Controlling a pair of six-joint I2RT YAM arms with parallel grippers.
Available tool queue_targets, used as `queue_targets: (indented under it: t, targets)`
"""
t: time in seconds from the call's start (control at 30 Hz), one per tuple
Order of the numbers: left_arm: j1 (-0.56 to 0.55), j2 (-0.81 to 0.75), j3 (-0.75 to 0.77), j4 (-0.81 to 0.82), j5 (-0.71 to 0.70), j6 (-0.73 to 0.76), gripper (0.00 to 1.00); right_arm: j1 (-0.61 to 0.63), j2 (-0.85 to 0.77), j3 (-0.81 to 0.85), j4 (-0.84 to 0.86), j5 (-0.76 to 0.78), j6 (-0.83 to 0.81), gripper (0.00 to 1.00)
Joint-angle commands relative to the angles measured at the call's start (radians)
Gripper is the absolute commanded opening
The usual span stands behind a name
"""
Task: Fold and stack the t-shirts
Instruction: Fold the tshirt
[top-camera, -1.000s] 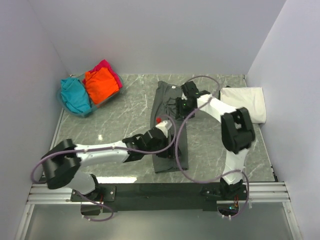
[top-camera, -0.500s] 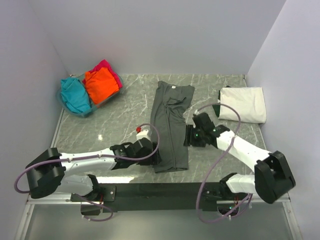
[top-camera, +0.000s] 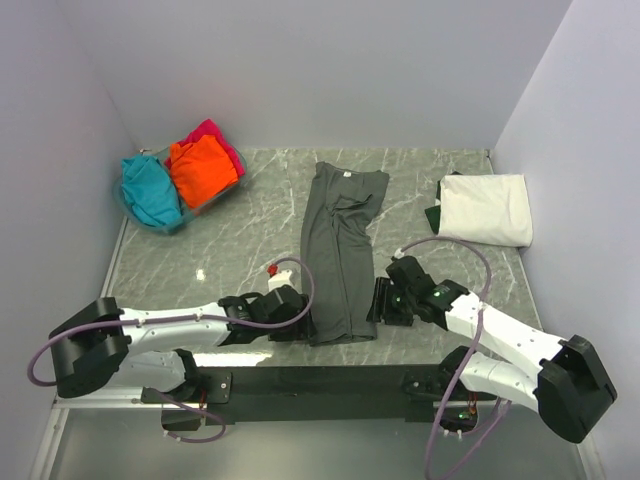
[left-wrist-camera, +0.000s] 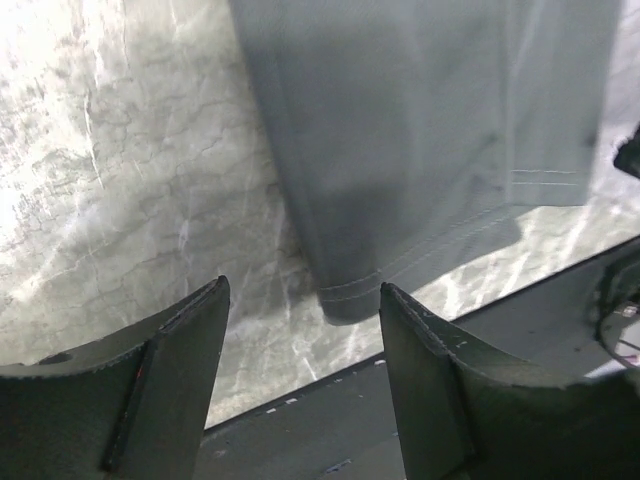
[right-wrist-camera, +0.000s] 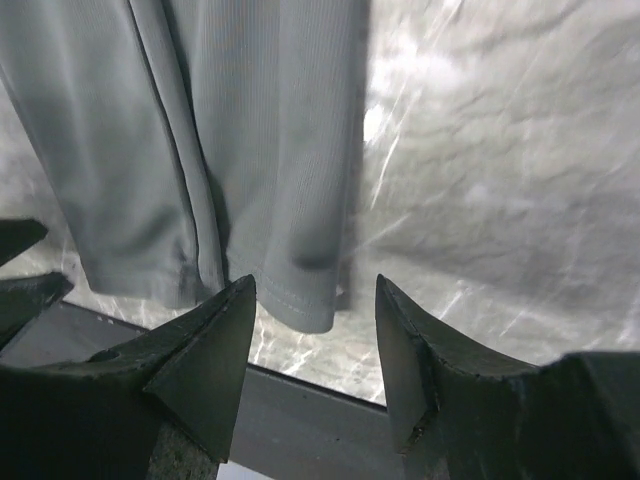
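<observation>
we have one white t-shirt (top-camera: 487, 210) folded at the far right of the counter (top-camera: 250, 235). the dark grey t-shirt (top-camera: 340, 250) lies mid-counter as a long strip, its cross folds not yet made. our left fingers (top-camera: 303, 318) and right fingers (top-camera: 381, 300) stand open and empty at its near hem corners. the orange t-shirt (top-camera: 200, 170), teal t-shirt (top-camera: 150, 192) and magenta t-shirt (top-camera: 216, 134) sit unfolded in the basket (top-camera: 190, 218).

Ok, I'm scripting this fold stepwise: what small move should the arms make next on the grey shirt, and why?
Probably lower both and pinch the near hem corners: the dark grey t-shirt lies in a long strip, and the left end effector and right end effector are open at those corners, holding nothing.
</observation>
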Motion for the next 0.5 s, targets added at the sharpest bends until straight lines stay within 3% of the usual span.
queue_targets:
  t: [0.0,0.47]
  targets:
    - [-0.014,0.028,0.021,0.015,0.015,-0.015,0.67,0.046,-0.006,-0.012,0.017,0.000,0.064,0.58]
    - [-0.023,0.075,0.012,0.076,0.038,-0.035,0.60,0.112,0.040,-0.041,0.050,0.001,0.114,0.58]
